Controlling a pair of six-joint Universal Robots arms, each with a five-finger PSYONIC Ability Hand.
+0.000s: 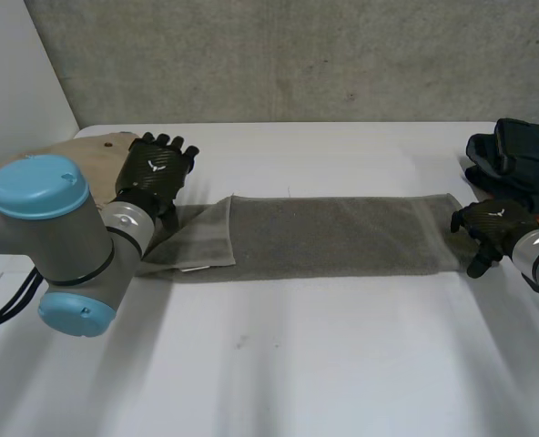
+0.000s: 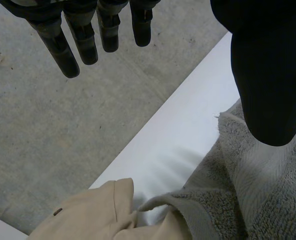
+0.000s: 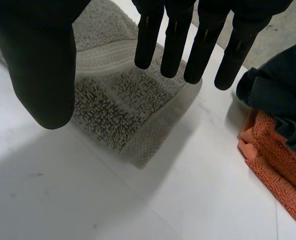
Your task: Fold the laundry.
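Across the white table (image 1: 297,364) I see a long grey terry towel (image 1: 333,238) lying flat, its left end folded over. My left hand (image 1: 156,173) is over that fold, fingers straight and slack, beside a smooth beige garment (image 1: 87,150). My right hand (image 1: 493,228) holds nothing, fingers partly curled above the towel's other end.

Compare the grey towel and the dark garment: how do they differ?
The grey towel lies spread as a long flat strip on the table, one end folded over; the dark garment is bunched in a heap at the table's right edge. The grey towel is pale, the dark garment near black. The dark garment sits on an orange towel; the grey towel on bare table. Neither is being held.
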